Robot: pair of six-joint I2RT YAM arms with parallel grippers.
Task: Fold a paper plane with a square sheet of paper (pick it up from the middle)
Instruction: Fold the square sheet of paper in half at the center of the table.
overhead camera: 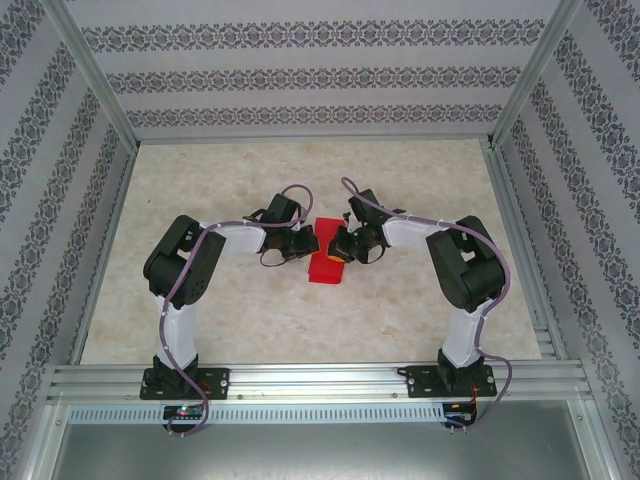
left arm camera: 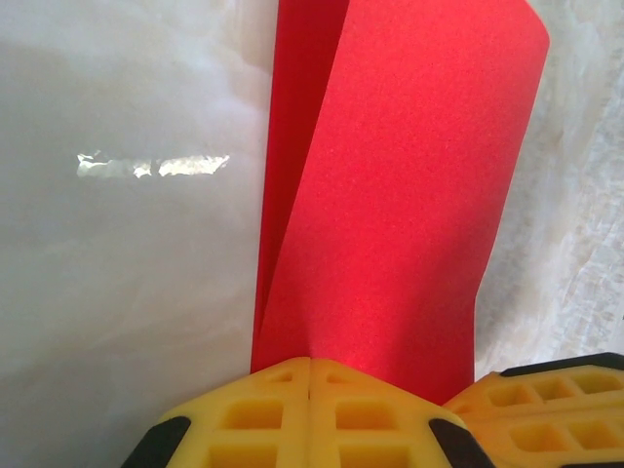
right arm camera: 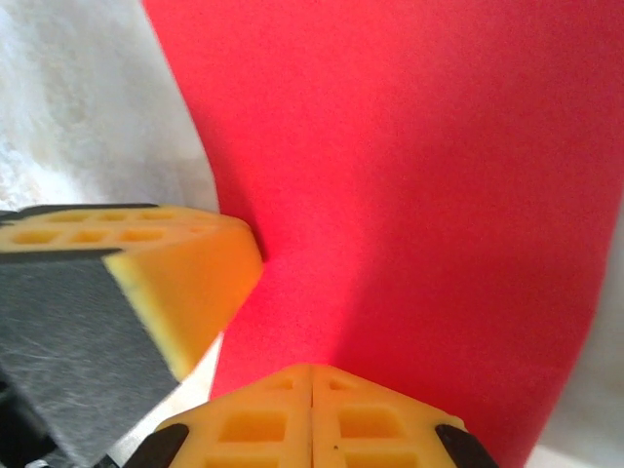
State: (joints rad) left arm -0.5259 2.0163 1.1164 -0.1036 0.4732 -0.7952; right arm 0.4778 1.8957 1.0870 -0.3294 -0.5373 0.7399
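The left gripper (left arm camera: 309,378) is clenched on the edge of the red sheet (left arm camera: 400,195), fingertips pressed together. The right gripper (right arm camera: 311,382), just beside it, is shut on top of the same sheet. The sheet curls in two layers between them, at the middle of the table (overhead camera: 420,320).

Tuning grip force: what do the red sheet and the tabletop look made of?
The red sheet looks like thin matte paper: fine grain, curls smoothly without cracking. The tabletop is pale, marble-patterned and glossy, with a bright glare streak in the left wrist view; real stone or printed laminate, can't tell.
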